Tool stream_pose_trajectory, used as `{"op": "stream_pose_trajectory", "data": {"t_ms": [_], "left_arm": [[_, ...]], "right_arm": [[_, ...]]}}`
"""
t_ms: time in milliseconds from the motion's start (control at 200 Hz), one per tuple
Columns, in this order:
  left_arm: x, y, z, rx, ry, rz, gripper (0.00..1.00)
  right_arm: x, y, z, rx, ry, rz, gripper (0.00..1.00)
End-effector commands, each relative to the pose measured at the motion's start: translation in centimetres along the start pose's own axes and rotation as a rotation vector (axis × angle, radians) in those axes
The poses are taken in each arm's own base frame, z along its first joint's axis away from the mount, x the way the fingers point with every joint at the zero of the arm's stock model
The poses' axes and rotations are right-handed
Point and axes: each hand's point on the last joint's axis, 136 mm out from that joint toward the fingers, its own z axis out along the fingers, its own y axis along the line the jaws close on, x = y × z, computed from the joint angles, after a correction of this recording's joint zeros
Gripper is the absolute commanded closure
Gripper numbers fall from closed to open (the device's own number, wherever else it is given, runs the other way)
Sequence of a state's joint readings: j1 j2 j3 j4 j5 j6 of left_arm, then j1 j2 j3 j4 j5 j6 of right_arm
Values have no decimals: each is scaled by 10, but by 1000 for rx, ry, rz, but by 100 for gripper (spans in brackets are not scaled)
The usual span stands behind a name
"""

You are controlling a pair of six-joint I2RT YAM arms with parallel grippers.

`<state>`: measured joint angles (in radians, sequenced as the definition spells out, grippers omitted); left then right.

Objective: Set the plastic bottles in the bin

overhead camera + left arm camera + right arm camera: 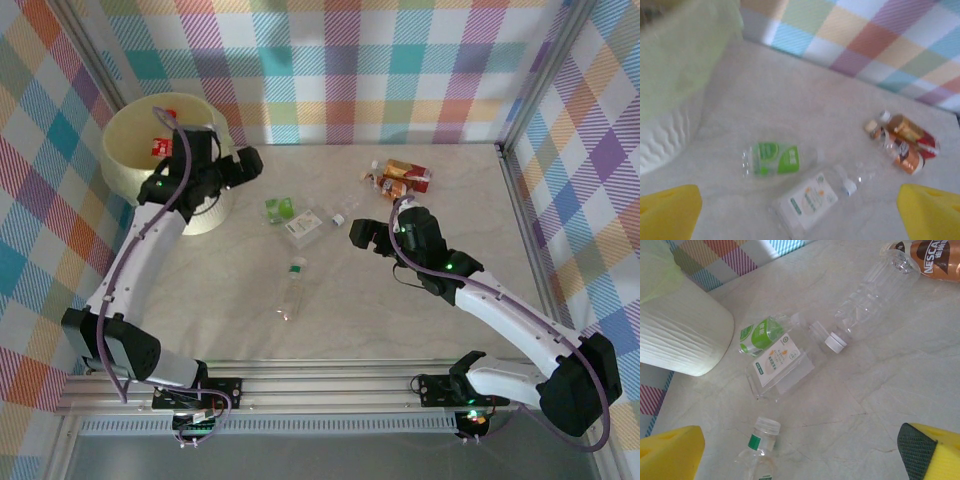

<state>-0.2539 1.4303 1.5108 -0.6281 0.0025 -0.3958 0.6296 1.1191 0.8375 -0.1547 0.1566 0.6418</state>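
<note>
A: Left fingers (670, 212) and right fingers (670, 452) both stood wide apart, holding nothing.
B: And the bottles?
A: 1 red-labelled bottle (160, 146), it seemed, lay in the bin (120, 170); the rest lay on the desk (200, 300).
B: Best next was the green bottle (771, 159): close across its body, clear of the white-labelled bottle (807, 200) beside it.

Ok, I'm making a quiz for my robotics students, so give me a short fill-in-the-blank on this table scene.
1. The large round pale-yellow plastic bin stands at the far ____ corner of the pale marbled table.
2. The left gripper and the right gripper are both ____.
3. The crushed clear plastic bottle with the green label lies beside a flat clear bottle with a ____ label.
Missing words: left; open; white.
</note>
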Motion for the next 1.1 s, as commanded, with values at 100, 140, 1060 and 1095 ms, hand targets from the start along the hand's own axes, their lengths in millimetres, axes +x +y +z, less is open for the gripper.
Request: {"op": "stream_pose_trajectory", "data": {"t_ms": [100,140,1060,1095], "left_arm": [[68,-11,7,19,120,-10,0],[83,-9,11,10,149,-11,0],[268,8,29,-82,481,64,0],[272,10,29,-91,489,73,0]], "right_arm": [[-3,1,-4,-8,-11,1,0],[-2,0,-3,-9,-15,5,0],[-32,-56,-27,439,26,-174,0],[-36,-58,-30,455,8,-176,0]]}}
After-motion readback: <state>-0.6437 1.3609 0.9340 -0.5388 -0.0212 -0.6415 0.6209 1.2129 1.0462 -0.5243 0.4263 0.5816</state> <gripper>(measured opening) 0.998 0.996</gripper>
